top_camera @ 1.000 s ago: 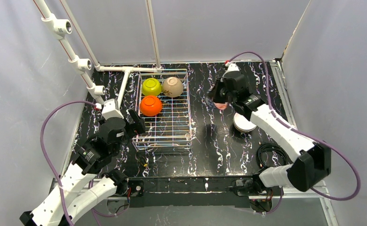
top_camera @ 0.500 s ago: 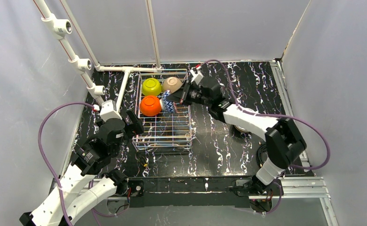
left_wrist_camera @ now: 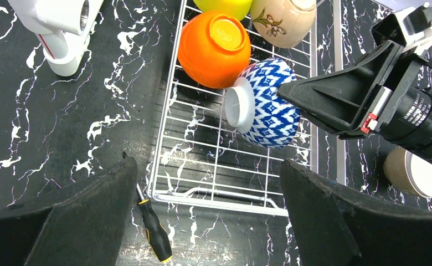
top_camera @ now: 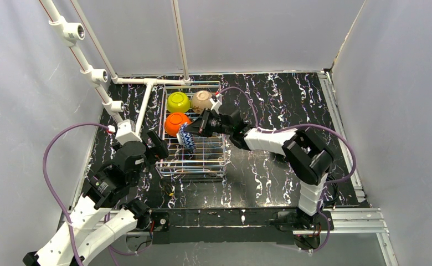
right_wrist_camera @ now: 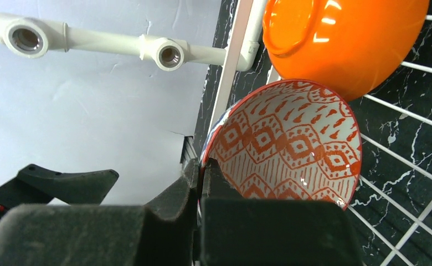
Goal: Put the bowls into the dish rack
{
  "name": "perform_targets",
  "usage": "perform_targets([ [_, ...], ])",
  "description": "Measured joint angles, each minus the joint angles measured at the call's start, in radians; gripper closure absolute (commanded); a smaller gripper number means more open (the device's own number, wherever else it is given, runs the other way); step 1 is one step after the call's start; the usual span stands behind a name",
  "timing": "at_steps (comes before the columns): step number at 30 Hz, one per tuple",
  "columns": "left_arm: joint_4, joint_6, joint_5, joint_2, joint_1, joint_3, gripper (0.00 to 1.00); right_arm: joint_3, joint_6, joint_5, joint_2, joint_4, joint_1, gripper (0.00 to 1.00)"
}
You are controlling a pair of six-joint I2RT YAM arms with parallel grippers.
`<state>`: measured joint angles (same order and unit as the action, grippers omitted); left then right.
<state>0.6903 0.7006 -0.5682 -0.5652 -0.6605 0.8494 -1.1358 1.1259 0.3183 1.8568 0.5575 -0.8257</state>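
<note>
Black marbled tabletop holds a screwdriver just before the wire dish rack, where the left gripper hovers, jaws wide and holding nothing. Over mid-rack the right gripper pinches the rim of the blue-and-white bowl, tipped sideways just beside the overturned orange bowl. Farthest back sit the lime bowl and the beige bowl.

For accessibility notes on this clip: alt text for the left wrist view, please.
The right gripper, shut on its rim, holds a blue-and-white bowl tipped on its side over the dish rack, beside an upside-down orange bowl. A lime-yellow bowl and a beige bowl sit at the rack's far end; a screwdriver lies on the table by its near corner.
</note>
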Motion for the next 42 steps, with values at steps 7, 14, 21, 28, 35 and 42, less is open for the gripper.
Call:
perform_targets([
  [7, 0.0, 0.004, 0.0, -0.001, 0.0, -0.002, 0.02, 0.034, 0.119, 0.003, 0.035, 0.098, 0.001, 0.99],
  [14, 0.0, 0.006, 0.0, -0.002, 0.0, -0.002, 0.02, 0.115, 0.243, -0.001, 0.054, 0.257, 0.002, 0.99],
  [21, 0.0, 0.007, 0.0, -0.008, 0.0, -0.002, 0.02, 0.122, 0.239, -0.029, 0.038, 0.227, -0.001, 0.88],
  [28, 0.0, 0.006, 0.0, -0.009, 0.0, -0.002, 0.02, 0.17, 0.197, -0.077, -0.026, 0.182, -0.001, 0.81],
  [35, 0.0, 0.006, 0.0, -0.01, 0.0, -0.002, 0.02, 0.192, 0.177, -0.096, -0.037, 0.187, 0.003, 0.77],
  [42, 0.0, 0.006, 0.0, -0.01, 0.0, -0.002, 0.02, 0.235, 0.211, -0.103, -0.037, 0.264, 0.008, 0.98],
])
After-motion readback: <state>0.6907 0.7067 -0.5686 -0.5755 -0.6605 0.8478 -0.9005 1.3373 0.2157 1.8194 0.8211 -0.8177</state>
